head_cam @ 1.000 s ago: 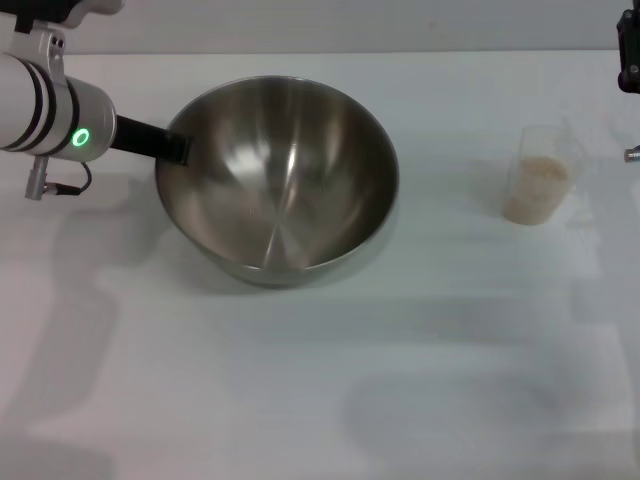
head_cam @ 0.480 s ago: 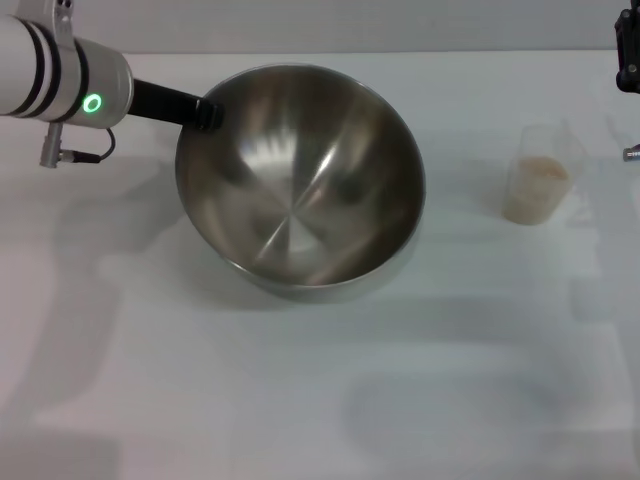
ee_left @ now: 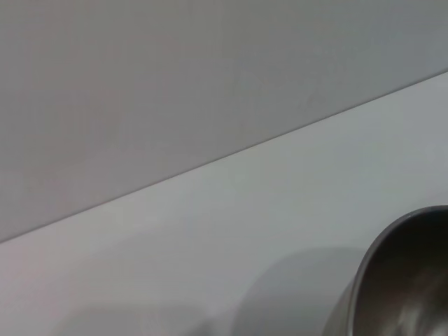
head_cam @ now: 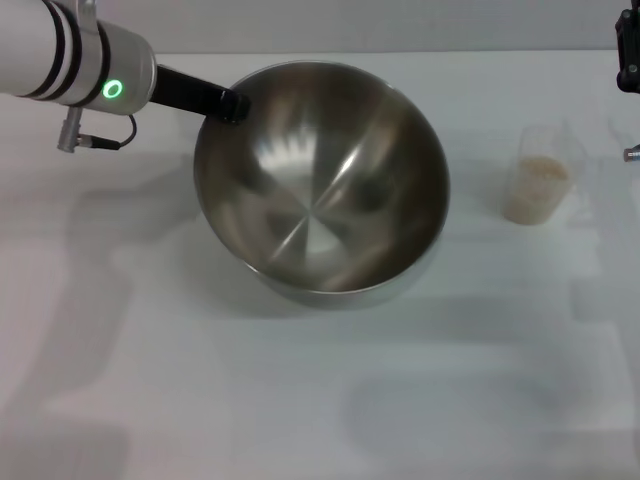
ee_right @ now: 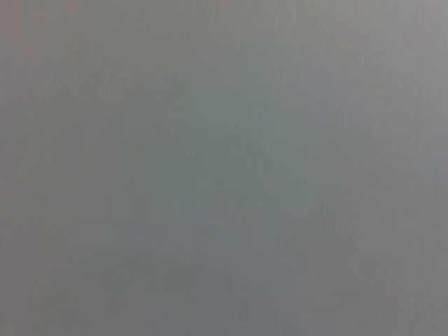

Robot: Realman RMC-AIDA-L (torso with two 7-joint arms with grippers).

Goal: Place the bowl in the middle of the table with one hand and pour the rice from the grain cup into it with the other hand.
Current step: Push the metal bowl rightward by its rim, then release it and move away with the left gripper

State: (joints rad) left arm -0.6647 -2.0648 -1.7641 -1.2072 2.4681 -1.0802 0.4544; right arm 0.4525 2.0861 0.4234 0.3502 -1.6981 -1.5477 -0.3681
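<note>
A plain white matte desk (head_cam: 320, 400) fills the head view, bare along its near edge, with a grey wall behind its far edge.

Toward the middle of the desk sits the bowl (head_cam: 322, 180), a large stainless-steel mixing bowl, tipped so that its shiny inside faces the camera. It looks stiff and fairly light for its size, but the polished wall is slippery, so the thin rim is the sensible place to hold it, in my judgement. The left gripper (head_cam: 225, 103) has its jaws clamped on the bowl's far-left rim, and its silver wrist and green ring light reach in from the upper left. The left wrist view shows only an edge of the bowl (ee_left: 409, 280), the desk and the grey wall.

Well to the right of the bowl, apart from it, stands the grain cup (head_cam: 542, 175), clear plastic, upright and about half full of pale rice (head_cam: 540, 180). It seems light and easily tipped or squeezed; a gentle hold around its side, away from the pouring lip, would suit it.

The right gripper (head_cam: 629, 50) is only a dark sliver at the far right edge, and I cannot tell how its jaws stand. The right wrist view is blank grey.

No brand, label or writing can be read anywhere.
</note>
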